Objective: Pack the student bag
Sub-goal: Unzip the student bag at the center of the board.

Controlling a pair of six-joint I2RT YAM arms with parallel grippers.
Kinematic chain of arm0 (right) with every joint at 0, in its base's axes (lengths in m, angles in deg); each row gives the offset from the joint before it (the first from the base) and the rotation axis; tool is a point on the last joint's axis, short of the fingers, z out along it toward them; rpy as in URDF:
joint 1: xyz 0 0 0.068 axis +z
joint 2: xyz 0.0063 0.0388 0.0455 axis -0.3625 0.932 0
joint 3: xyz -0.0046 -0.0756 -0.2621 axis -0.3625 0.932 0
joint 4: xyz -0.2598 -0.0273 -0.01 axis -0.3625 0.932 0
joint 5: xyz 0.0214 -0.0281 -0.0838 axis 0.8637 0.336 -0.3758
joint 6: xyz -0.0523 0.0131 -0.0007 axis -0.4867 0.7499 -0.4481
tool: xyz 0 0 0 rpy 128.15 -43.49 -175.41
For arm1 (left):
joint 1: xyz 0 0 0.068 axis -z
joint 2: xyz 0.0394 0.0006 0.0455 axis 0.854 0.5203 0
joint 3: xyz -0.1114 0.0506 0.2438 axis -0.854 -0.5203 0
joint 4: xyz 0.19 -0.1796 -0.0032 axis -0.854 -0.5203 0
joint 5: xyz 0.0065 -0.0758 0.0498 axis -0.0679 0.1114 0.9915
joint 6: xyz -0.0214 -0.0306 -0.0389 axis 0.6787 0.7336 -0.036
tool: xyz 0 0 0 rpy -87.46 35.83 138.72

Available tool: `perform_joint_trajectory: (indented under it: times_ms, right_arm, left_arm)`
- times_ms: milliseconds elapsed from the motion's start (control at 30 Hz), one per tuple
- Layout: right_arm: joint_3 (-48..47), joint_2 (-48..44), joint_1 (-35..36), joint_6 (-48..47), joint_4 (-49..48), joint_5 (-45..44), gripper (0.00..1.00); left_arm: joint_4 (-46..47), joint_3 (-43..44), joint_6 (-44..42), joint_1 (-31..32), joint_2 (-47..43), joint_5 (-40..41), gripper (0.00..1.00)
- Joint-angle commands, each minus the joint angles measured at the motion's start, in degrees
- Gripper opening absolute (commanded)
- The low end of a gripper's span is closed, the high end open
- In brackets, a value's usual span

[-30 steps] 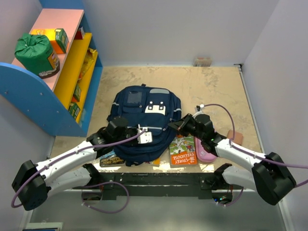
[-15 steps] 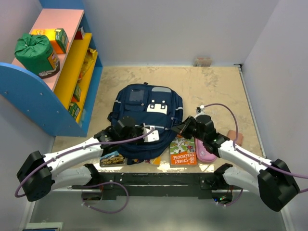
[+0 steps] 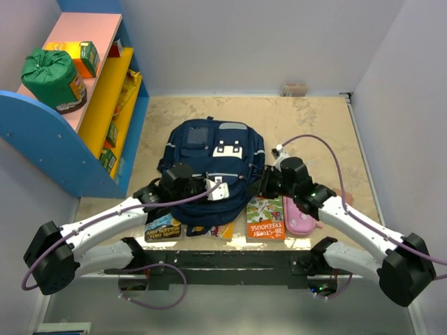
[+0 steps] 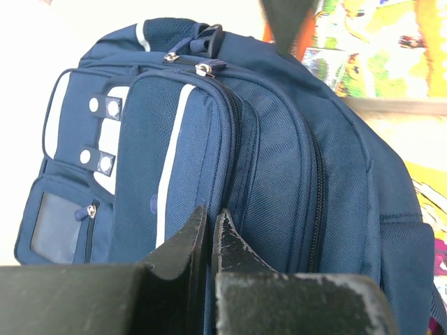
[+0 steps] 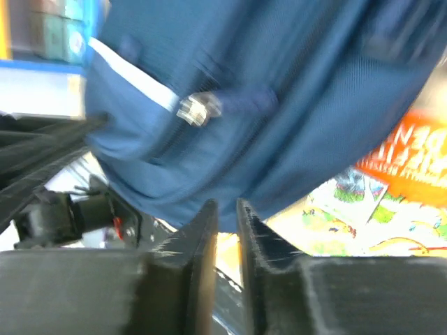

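Observation:
The navy student bag [image 3: 213, 164] lies in the middle of the table with its front pocket up. My left gripper [image 3: 209, 190] is at its near edge, and the left wrist view shows the jaws [image 4: 211, 213] pressed together on a fold of the bag's fabric [image 4: 279, 139]. My right gripper [image 3: 262, 183] is at the bag's right side. In the blurred right wrist view its jaws [image 5: 227, 204] stand slightly apart, with nothing between them and the bag's blue cloth [image 5: 279, 84] just beyond the tips. A zip pull [image 5: 195, 109] hangs there.
A Treehouse book [image 3: 265, 218] and a pink pencil case [image 3: 299, 218] lie near the right of the bag. Two more books [image 3: 162, 227] [image 3: 222, 230] peek out under its near edge. A blue shelf [image 3: 63, 132] with a green sack [image 3: 50, 75] stands at the left.
The right jaws have parted a little and let go of the bag's side. The bag has shifted slightly away from the bases, and the left gripper has moved with it.

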Motion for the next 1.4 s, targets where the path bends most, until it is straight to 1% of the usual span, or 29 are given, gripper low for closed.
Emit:
perform_joint_trajectory:
  times_ms: [0, 67, 100, 133, 167, 200, 267, 300, 367, 433, 567, 700, 867, 1100, 1367]
  right_arm:
    - [-7.08, -5.26, 0.11, -13.15, 5.44, -8.62, 0.32]
    - [-7.35, -5.80, 0.20, -17.30, 2.98, -8.64, 0.38]
    - [-7.35, -5.97, 0.20, -20.97, 0.88, -8.55, 0.40]
    - [-7.44, -5.54, 0.37, -22.75, -0.01, -7.94, 0.46]
    - [-8.05, -5.10, 0.46, -24.42, -0.28, -8.02, 0.48]
    - [-8.49, -4.31, 0.72, -28.09, -0.02, -8.20, 0.49]
    - [-9.19, -2.38, 1.34, -31.28, 0.07, -7.41, 0.51]
    - [-9.28, -2.02, 2.47, -34.08, 0.42, -7.58, 0.52]
    - [-8.85, -2.10, 3.79, -36.47, 0.24, -8.37, 0.54]
    - [-7.88, -2.98, 5.11, -39.28, -1.42, -7.24, 0.55]
    - [-4.63, -4.48, 6.70, -42.62, -4.58, -5.65, 0.56]
    - [-2.52, -4.66, 8.10, -45.17, -9.06, -3.46, 0.55]
    - [-2.08, -2.55, 8.90, -44.74, -10.74, -2.22, 0.54]
    - [-1.99, 0.88, 9.69, -43.78, -13.81, -3.80, 0.51]
    - [-4.45, 6.23, 9.95, -43.60, -13.12, -4.24, 0.46]
  left_arm:
    - [-0.37, -0.84, -3.44, -0.03, -4.07, -5.74, 0.00]
    - [-0.99, -1.46, -4.59, -0.20, -5.04, -5.65, 0.00]
    - [-1.16, -1.81, -4.68, -0.29, -5.30, -5.48, 0.00]
    - [-1.69, -1.90, -4.94, -0.38, -5.74, -5.21, 0.00]
    - [-1.95, -1.99, -5.03, -0.55, -6.01, -5.12, 0.00]
    - [-2.04, -2.16, -5.20, -0.81, -6.27, -5.03, 0.00]
    - [-2.48, -2.17, -5.47, -1.08, -7.06, -4.77, 0.00]
    - [-2.75, -2.34, -5.64, -1.25, -7.24, -4.51, 0.00]
    - [-2.40, -2.25, -6.26, -1.69, -7.94, -3.19, 0.00]
    - [-2.05, -1.99, -6.70, -2.66, -8.55, -2.14, 0.00]
    - [-4.94, -0.67, -7.75, -3.28, -9.17, -2.48, 0.00]
    - [-5.74, -1.20, -7.84, -3.28, -9.79, -3.45, 0.00]
    - [-6.53, -1.02, -8.19, -3.37, -10.31, -3.19, 0.00]
    - [-7.76, -0.76, -8.28, -3.54, -11.46, -3.28, 0.00]
    - [-8.11, -0.76, -7.76, -3.63, -12.34, -3.45, 0.00]
